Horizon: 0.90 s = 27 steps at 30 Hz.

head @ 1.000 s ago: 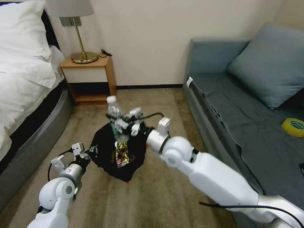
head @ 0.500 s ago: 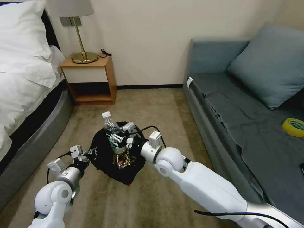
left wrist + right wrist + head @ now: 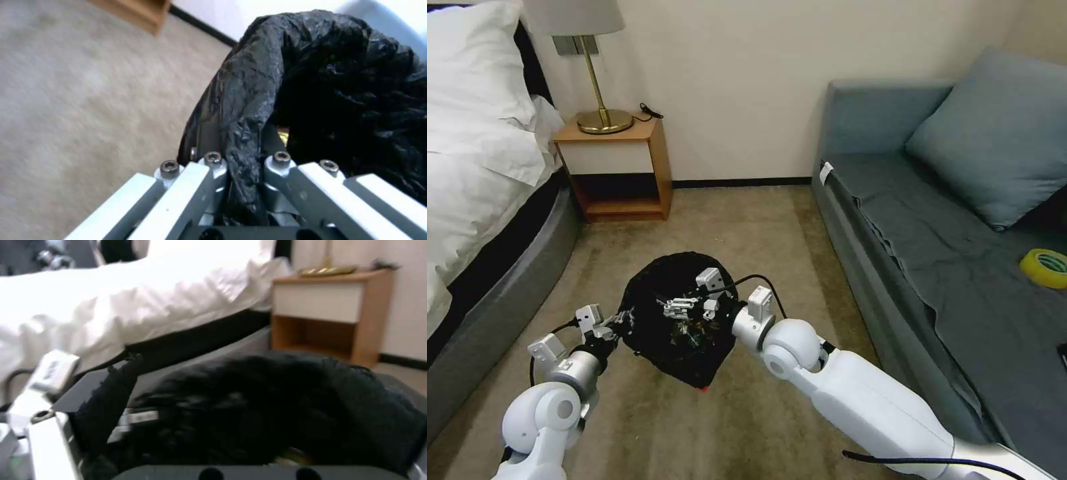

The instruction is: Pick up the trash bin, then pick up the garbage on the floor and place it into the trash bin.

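Black liner folds are hiding most of the garbage (image 3: 688, 333) inside the trash bin (image 3: 654, 293). The right end effector (image 3: 675, 308) is sitting over its mouth, fingers wide open.

Head view looks forward and down from above over both arms, carpet, bed at left, sofa at right, nightstand ahead. Left wrist view sits right behind the left claw (image 3: 242, 186), very near the trash bin (image 3: 320, 83) rim. Right wrist view faces bed and nightstand across the bin. All three share the bin.
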Tool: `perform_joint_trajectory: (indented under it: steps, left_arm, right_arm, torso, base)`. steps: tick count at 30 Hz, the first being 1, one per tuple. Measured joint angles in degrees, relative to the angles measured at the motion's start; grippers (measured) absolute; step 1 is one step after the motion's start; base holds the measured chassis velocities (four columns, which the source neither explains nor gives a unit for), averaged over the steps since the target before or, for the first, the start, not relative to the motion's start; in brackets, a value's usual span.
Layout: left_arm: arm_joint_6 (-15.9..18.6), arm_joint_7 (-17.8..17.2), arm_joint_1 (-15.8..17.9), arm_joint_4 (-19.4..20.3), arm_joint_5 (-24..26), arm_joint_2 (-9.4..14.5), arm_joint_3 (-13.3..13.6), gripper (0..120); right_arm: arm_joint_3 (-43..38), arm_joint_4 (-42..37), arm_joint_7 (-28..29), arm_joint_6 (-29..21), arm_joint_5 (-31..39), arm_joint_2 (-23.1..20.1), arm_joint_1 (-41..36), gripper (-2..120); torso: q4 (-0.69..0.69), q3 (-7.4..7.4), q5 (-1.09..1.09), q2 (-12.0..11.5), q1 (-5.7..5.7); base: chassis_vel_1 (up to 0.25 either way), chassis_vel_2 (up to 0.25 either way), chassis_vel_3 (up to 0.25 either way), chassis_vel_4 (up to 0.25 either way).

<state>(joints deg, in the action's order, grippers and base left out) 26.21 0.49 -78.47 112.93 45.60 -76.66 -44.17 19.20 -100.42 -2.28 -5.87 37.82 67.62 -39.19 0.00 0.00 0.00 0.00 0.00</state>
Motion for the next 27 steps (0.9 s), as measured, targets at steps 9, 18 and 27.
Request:
perform_joint_trajectory:
  steps: [9,18,27]
  left_arm:
    - [0.1,-3.5,0.4,1.1,0.4,0.3,-2.4,4]
    - [1.2,-5.7,-0.2,1.3,-0.2,-0.7,-2.7,4]
    - [1.2,-6.3,0.3,0.7,-0.3,-0.2,-4.2,4]
  right_arm:
    - [-7.0,-4.3,1.5,2.3,-6.8,-2.1,-6.7,100]
    - [-13.1,-6.3,1.8,4.4,-10.8,-3.0,-12.0,100]
    - [-19.2,-7.0,0.2,6.2,-18.1,0.1,-16.9,100]
  torso:
    - [0.0,0.0,0.0,0.0,0.0]
    - [0.0,0.0,0.0,0.0,0.0]
    - [0.0,0.0,0.0,0.0,0.0]
  base:
    - [0.0,0.0,0.0,0.0]
    - [0.0,0.0,0.0,0.0]
    - [0.0,0.0,0.0,0.0]
